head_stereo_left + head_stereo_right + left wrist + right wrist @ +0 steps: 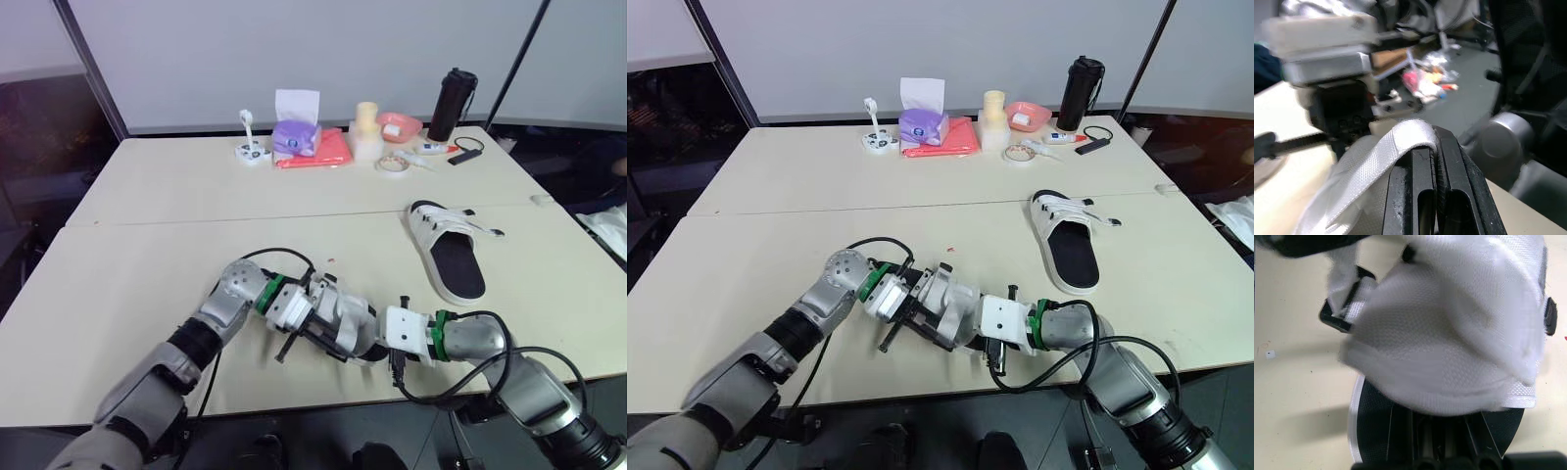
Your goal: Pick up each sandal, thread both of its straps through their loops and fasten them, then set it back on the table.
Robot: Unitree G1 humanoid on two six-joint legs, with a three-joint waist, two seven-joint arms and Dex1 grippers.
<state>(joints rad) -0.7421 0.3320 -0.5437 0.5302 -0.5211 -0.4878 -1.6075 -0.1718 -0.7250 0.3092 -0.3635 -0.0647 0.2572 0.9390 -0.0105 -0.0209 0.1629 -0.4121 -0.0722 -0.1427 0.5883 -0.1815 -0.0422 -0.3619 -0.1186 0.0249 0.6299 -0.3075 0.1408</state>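
Two sandals to log. Found the first sandal (333, 321) caught between both arms, low over the table (147, 245) just inside its near edge, about midway along it; cannot tell whether it touches the surface. Found the second sandal (447, 253) flat on the right half of the table, nearer the right edge than the middle, well apart from both grippers, long axis running far-to-near, one strap end sticking out toward the right edge. Noted the left gripper (1436, 147) squeezed fully together on a white strap (1371, 166) of the first sandal, strap draped over its tip and trailing back toward the upper. Cannot tell the hold of the right gripper (378, 338); from its wrist, white upper and black footbed close ahead, so probably bracing the sole, a judgement only. Spotted a black loop (1336, 318) at the side of the upper, strap passing through it. Took the long axis of the first sandal as roughly along the near edge, from one gripper to the other. Judged step: threading, strap in hand and already through the loop. Left arm nearer for the feed; right arm nearer to the second sandal for later. Worth watching for a twisted strap at the loop.
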